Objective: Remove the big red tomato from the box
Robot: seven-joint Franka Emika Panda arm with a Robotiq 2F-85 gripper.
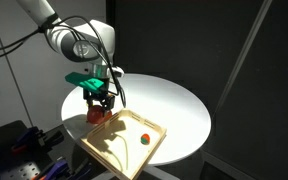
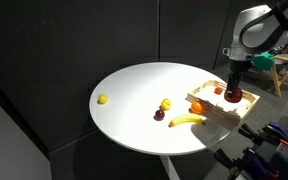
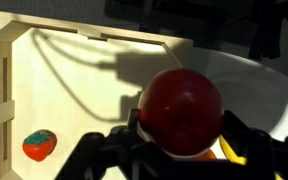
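Wrist view: a small red-and-green piece [image 3: 41, 145] lies by the left wall of the box [image 3: 2, 85]. At the box's right edge, beside the white desk [image 3: 259, 95], the jaws are clamped on the big red tomato [image 3: 184, 108].

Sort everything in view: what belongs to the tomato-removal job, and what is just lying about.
Job: big red tomato, gripped by the gripper; box.

Lying about: red-and-green piece inside the box; on the table, banana, orange fruit, dark red fruit, yellow fruit beside it, lone yellow fruit.
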